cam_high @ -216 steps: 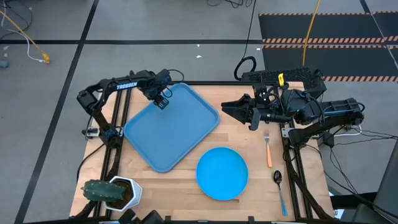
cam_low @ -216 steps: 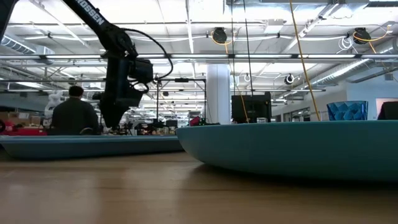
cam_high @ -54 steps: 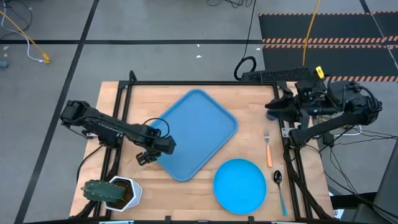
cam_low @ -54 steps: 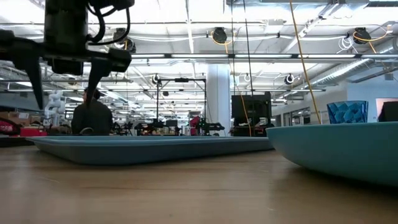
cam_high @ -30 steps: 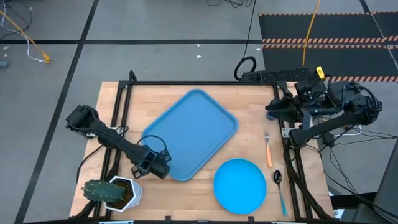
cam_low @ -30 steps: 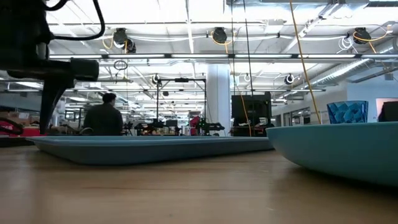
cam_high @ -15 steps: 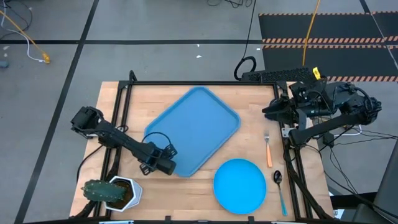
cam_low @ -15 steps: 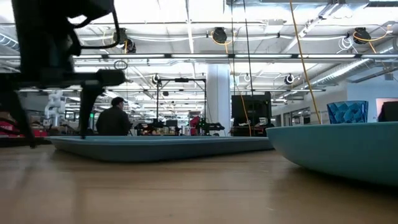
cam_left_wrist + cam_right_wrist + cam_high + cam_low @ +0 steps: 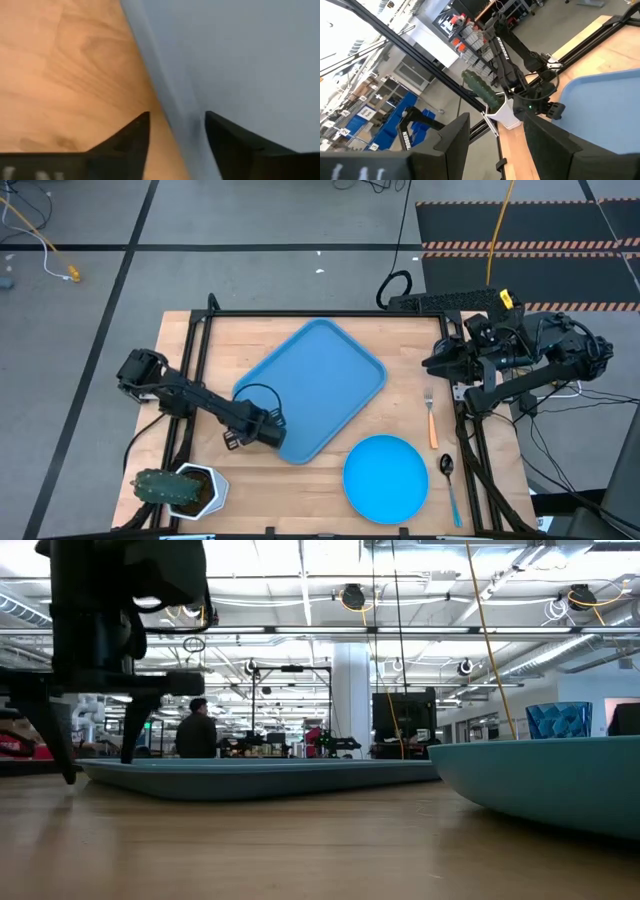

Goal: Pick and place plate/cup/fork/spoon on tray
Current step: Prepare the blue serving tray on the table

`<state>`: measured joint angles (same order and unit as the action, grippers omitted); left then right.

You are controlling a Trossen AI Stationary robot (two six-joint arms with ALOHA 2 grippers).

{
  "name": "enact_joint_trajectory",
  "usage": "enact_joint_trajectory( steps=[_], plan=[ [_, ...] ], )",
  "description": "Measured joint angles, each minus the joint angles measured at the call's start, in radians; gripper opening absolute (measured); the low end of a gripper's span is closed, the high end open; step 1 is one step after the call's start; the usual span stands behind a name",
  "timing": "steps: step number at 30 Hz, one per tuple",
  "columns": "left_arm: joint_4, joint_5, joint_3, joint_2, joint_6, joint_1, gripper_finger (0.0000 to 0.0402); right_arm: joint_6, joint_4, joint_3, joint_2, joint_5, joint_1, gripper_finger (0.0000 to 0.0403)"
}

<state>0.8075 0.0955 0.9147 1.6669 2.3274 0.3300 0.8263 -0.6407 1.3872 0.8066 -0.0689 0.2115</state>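
Note:
The blue tray (image 9: 310, 390) lies slantwise on the table's middle. My left gripper (image 9: 265, 435) is open at the tray's near-left edge. Its fingers point down astride the rim, one outside over the wood (image 9: 132, 137) and one over the tray's floor (image 9: 230, 142). The round blue plate (image 9: 385, 478) lies near the front right, with the orange-handled fork (image 9: 431, 420) and the blue-handled spoon (image 9: 450, 480) to its right. The cup (image 9: 558, 718) shows only in the low view, behind the plate (image 9: 540, 780). My right gripper (image 9: 428, 363) waits open at the far right. My left gripper stands astride the tray's rim (image 9: 175, 120) near the tray's near-left corner, coming from above and pointing down. The rim runs through the gap between the two fingers. I cannot tell whether either finger touches it. The tray lies flat on the table.
A potted cactus (image 9: 180, 488) stands at the table's near-left corner, close to my left arm. Bare wood lies left of the tray and between the tray and the fork. A person (image 9: 197, 730) shows in the room beyond the table.
My left gripper has gone toward the table's near edge, from over the tray's far-left corner onto its near-left rim. The tray has slid a little toward the right, flat on the table. The person beyond the table has walked to the right.

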Motion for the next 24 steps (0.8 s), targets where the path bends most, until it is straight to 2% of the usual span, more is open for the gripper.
enact_joint_trajectory(
  steps=[4, 8, 13, 20, 24],
  plan=[
    [-0.019, -0.007, -0.013, -0.003, -0.041, -0.02, 0.0098, 0.0, 0.0, 0.0, 0.0, 0.0, 0.0, 0.018],
    [-0.063, 0.035, -0.033, -0.006, -0.042, -0.034, 0.0058, 0.0, 0.0, 0.0, 0.0, -0.001, 0.0, 0.018],
    [-0.106, 0.016, -0.035, -0.005, -0.147, -0.067, 0.0065, 0.0, 0.0, 0.0, 0.001, -0.004, 0.0, 0.018],
    [-0.101, 0.0, -0.036, -0.004, -0.192, -0.131, 0.0072, 0.0, 0.0, 0.0, 0.016, -0.006, 0.0, 0.018],
    [-0.096, 0.011, -0.036, -0.003, -0.309, -0.2, 0.0073, 0.0, 0.0, 0.0, 0.032, -0.006, 0.0, 0.018]
  ],
)
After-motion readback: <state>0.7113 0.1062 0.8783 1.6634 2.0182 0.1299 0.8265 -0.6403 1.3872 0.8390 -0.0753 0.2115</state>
